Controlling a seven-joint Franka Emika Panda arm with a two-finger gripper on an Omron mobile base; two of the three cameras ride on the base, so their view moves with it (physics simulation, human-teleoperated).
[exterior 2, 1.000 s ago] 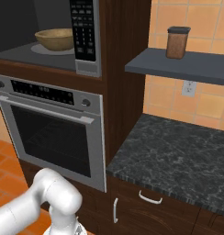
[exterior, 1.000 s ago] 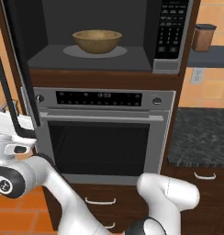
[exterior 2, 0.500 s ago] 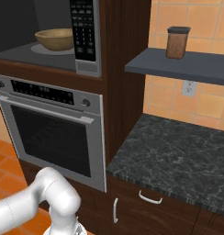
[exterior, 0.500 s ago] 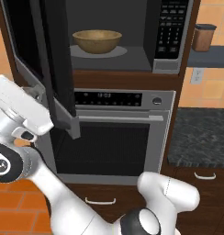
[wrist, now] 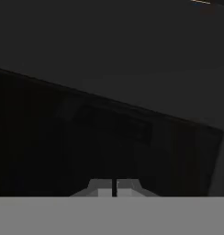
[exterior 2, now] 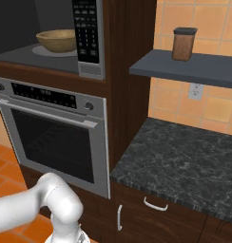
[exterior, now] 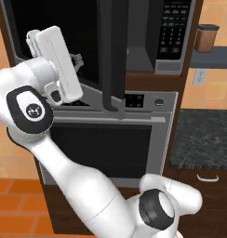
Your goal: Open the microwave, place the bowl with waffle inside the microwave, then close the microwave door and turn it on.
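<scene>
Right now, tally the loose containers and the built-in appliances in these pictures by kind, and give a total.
Round tan-brown wooden bowl, in the microwave cavity: 1
Brown cylindrical canister with dark lid, on the grey shelf: 1
Black-and-silver built-in microwave: 1
Silver built-in oven with glass door: 1
Total: 4

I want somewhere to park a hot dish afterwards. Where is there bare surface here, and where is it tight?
The dark granite counter right of the oven is bare. The grey shelf is free left of the brown canister. Tight: the microwave cavity, where the bowl takes the turntable.
</scene>
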